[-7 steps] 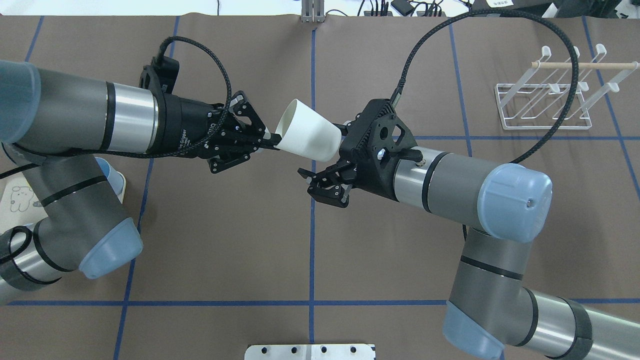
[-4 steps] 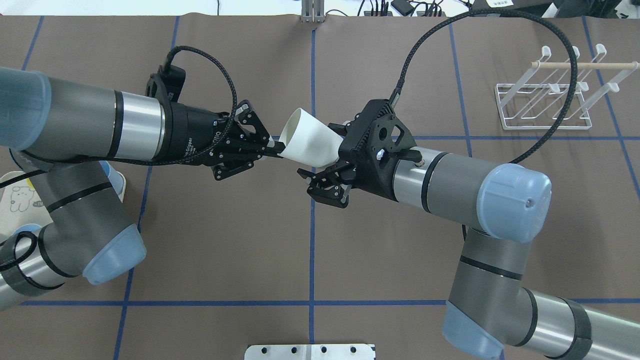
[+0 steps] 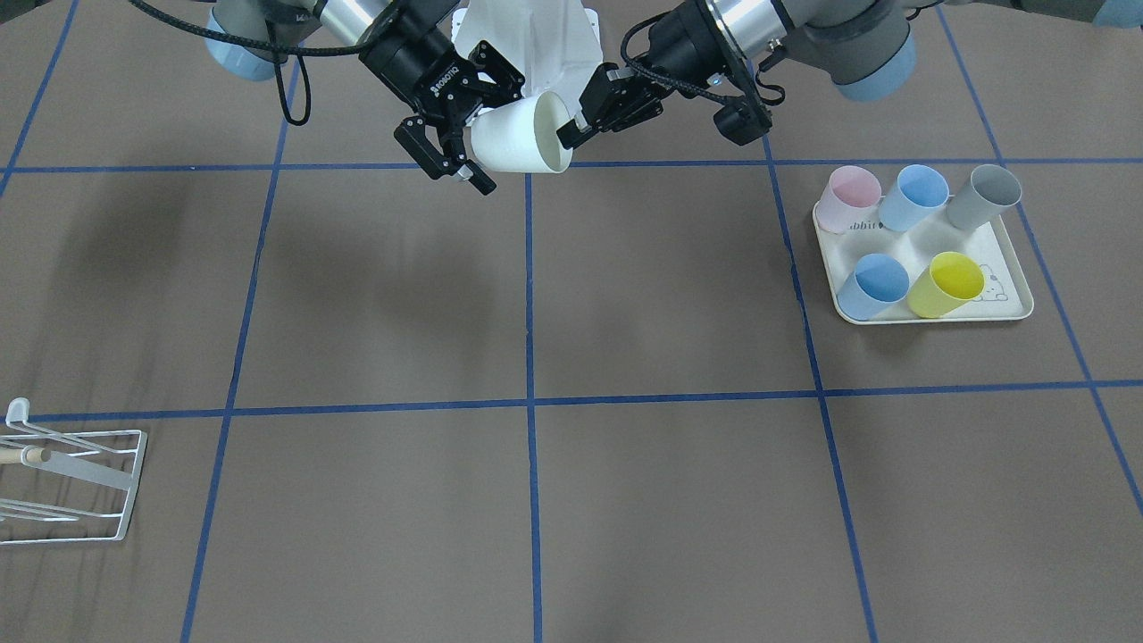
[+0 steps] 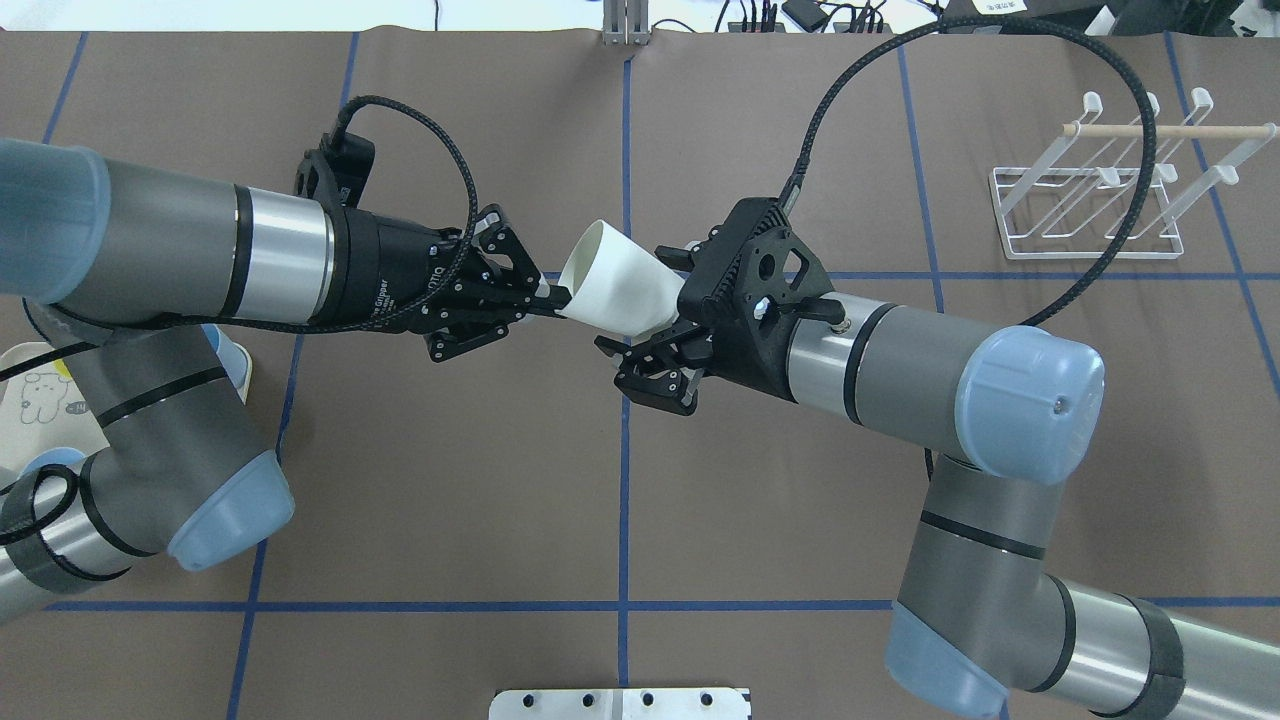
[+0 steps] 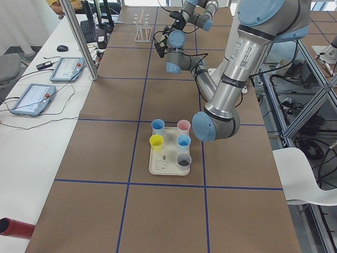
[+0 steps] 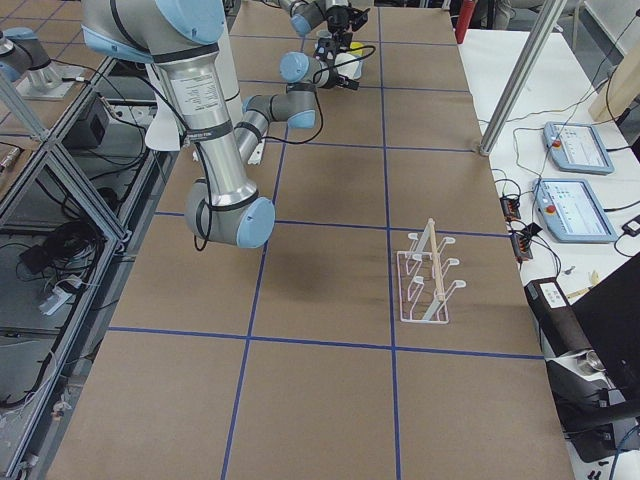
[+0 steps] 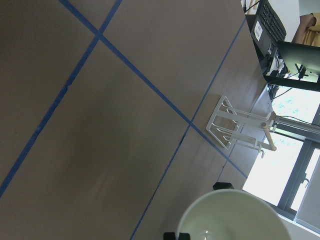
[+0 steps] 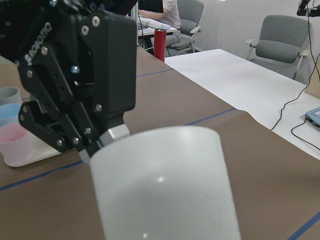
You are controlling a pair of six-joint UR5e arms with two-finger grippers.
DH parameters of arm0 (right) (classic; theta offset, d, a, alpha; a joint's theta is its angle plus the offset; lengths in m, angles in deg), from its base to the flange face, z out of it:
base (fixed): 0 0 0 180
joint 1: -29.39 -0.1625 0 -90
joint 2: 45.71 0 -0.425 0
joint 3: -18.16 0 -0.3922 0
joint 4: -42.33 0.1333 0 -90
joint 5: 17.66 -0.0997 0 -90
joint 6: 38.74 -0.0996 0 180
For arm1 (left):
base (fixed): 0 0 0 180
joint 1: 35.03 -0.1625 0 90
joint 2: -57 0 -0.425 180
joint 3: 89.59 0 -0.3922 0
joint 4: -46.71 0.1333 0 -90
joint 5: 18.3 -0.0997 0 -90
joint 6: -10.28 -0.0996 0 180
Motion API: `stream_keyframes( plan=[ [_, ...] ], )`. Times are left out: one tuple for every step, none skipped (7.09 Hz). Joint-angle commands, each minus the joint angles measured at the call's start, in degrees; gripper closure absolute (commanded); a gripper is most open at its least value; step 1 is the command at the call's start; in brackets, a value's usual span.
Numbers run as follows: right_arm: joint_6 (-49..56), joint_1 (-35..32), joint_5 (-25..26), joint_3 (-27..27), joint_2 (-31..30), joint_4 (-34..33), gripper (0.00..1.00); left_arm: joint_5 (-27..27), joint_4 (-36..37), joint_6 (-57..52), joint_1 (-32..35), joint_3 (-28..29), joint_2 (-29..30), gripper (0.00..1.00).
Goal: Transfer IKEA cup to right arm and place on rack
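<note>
The white IKEA cup (image 4: 620, 288) hangs in mid-air over the table's middle, tilted on its side. My left gripper (image 4: 553, 295) is shut on the cup's rim, one finger inside the mouth. The right arm (image 4: 900, 370) has its gripper (image 4: 640, 305) open, with its fingers on either side of the cup's base. In the front view the cup (image 3: 518, 136) lies between the right gripper (image 3: 500, 134) and the left gripper (image 3: 569, 134). The right wrist view shows the cup's wall (image 8: 160, 185) close up. The rack (image 4: 1090, 200) stands empty at the far right.
A cream tray (image 3: 929, 308) on my left side holds several coloured cups. The rack also shows in the front view (image 3: 71, 482) and in the left wrist view (image 7: 240, 125). The right arm's black cable loop (image 4: 1140, 200) hangs over the rack in the overhead view.
My left arm has carried the cup a little to the right and down, so its base sits deeper between the right gripper's open fingers. The right arm has hardly moved.
</note>
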Motion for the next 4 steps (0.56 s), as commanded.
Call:
stream_keyframes(
  plan=[
    [0.16, 0.0, -0.19, 0.02, -0.01, 0.0, 0.09, -0.13, 0.13, -0.3, 0.0, 0.09, -0.01, 1.0],
    [0.16, 0.0, -0.19, 0.11, -0.01, 0.0, 0.12, -0.13, 0.13, -0.3, 0.0, 0.09, -0.01, 1.0],
    [0.16, 0.0, -0.19, 0.2, -0.01, 0.0, 0.13, -0.13, 0.13, -0.39, 0.0, 0.09, -0.1, 1.0],
    [0.16, 0.0, -0.19, 0.28, -0.01, 0.0, 0.13, -0.13, 0.04, -0.39, 0.0, 0.0, -0.71, 1.0]
  ],
)
